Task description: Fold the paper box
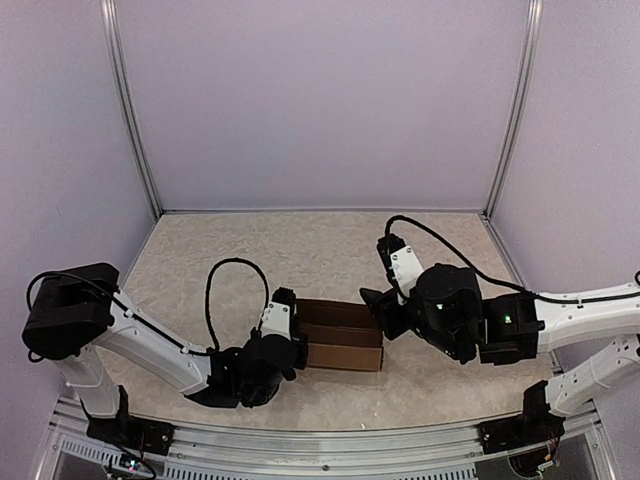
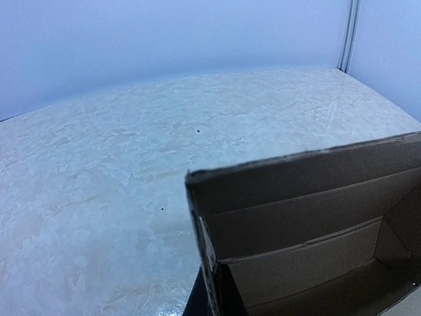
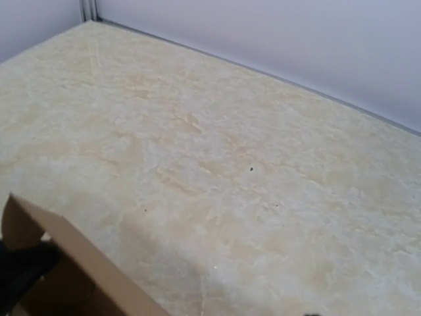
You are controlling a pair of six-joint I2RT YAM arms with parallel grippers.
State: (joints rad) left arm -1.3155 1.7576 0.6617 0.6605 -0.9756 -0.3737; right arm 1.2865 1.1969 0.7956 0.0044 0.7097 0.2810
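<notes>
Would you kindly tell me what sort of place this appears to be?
Probably a robotics lab cell: pale wall panels in aluminium framing enclose a marbled tabletop, with the left arm and right arm mounted at its edge.

I count one paper box on one table. Two arms: left arm, right arm. Two grippers: left gripper at the box's nine o'clock, right gripper at three o'clock.

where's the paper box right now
Top view: the paper box sits at centre near the front of the table, the left gripper at its left end and the right gripper at its right end.
</notes>
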